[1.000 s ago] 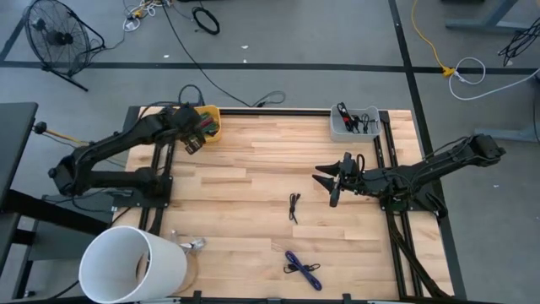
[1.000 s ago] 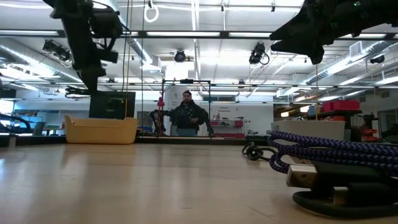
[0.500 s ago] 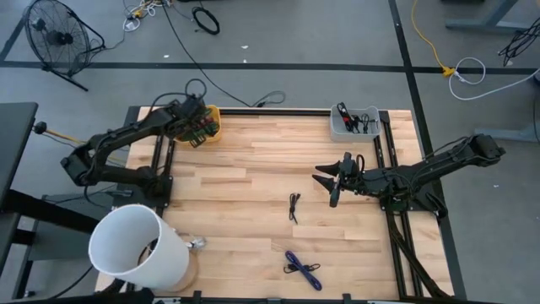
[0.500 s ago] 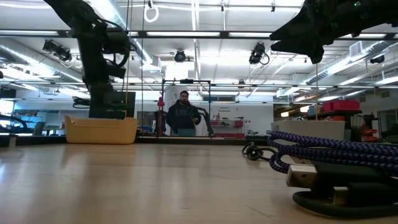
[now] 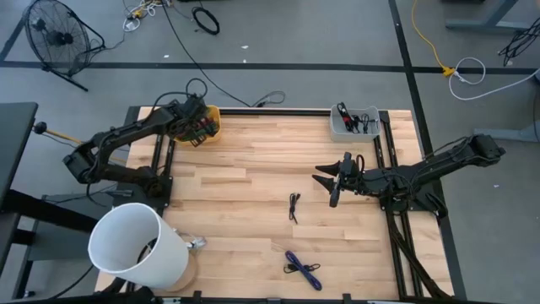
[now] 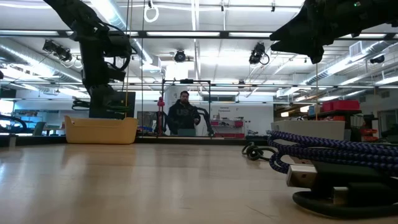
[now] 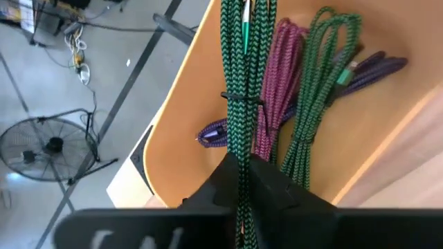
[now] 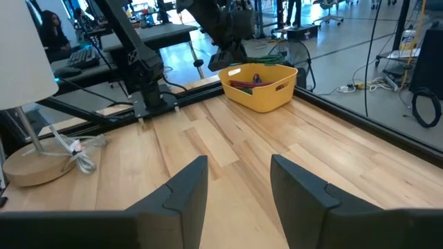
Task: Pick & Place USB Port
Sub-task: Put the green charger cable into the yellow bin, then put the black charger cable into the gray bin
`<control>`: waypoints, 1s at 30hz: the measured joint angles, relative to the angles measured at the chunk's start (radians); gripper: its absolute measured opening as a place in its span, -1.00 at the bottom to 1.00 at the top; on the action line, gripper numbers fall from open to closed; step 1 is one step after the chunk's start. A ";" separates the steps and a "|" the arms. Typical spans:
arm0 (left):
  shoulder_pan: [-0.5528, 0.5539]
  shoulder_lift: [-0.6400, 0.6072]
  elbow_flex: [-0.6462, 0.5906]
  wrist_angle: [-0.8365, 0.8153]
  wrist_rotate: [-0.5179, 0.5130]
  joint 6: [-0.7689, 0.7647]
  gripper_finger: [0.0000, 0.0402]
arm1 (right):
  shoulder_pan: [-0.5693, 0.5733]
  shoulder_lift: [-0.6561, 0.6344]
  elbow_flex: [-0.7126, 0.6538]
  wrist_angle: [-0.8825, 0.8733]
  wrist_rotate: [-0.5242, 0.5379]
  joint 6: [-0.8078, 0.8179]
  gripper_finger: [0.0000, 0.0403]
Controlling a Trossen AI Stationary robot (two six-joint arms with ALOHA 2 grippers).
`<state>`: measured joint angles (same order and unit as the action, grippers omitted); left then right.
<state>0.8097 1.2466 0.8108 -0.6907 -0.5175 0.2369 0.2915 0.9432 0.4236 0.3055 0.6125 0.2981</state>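
A yellow bin [image 5: 207, 123] stands at the table's far left corner and holds green, pink and purple braided cables. My left gripper [image 5: 192, 128] is over the bin, shut on a green braided USB cable [image 7: 241, 83]. My right gripper [image 5: 331, 182] is open and empty, held above the middle right of the table; its two fingers show apart in the right wrist view [image 8: 239, 187]. A small black cable [image 5: 294, 205] and a coiled blue cable [image 5: 302, 268] lie flat on the table. My left gripper pinches the bundled green cable [image 7: 239, 181] between its two fingers, at one end of the bundle. The fingers point down into the bin and lie along the cable. The rest of the bundle stretches away below them onto the other cables in the bin.
A grey bin [image 5: 354, 123] with cables stands at the far right. A white lamp [image 5: 137, 252] on a round wooden base stands at the near left corner. The blue cable fills the low view's right [image 6: 329, 152]. A person [image 6: 184, 117] stands far behind the table.
My left gripper has gone toward the table's far edge and down over the yellow bin, then slowed. The white lamp shade has shifted a little toward the far edge.
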 joint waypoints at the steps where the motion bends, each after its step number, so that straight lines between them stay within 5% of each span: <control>1: -0.001 0.004 0.000 0.000 -0.004 -0.007 -0.82 | 0.000 0.000 0.000 0.000 0.000 0.000 -0.21; 12: -0.015 0.012 0.000 0.005 -0.002 -0.071 -0.20 | 0.000 0.000 0.000 -0.001 0.000 0.000 -0.21; 26: -0.138 0.007 0.000 -0.145 0.002 -0.206 -0.15 | 0.000 0.000 0.000 -0.001 0.000 0.000 -0.21; 30: -0.189 0.007 0.000 -0.132 0.086 -0.226 -0.15 | 0.000 0.000 0.000 -0.001 0.000 0.000 -0.21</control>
<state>0.6206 1.2537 0.8108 -0.8227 -0.4317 0.0105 0.2913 0.9432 0.4236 0.3046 0.6128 0.2977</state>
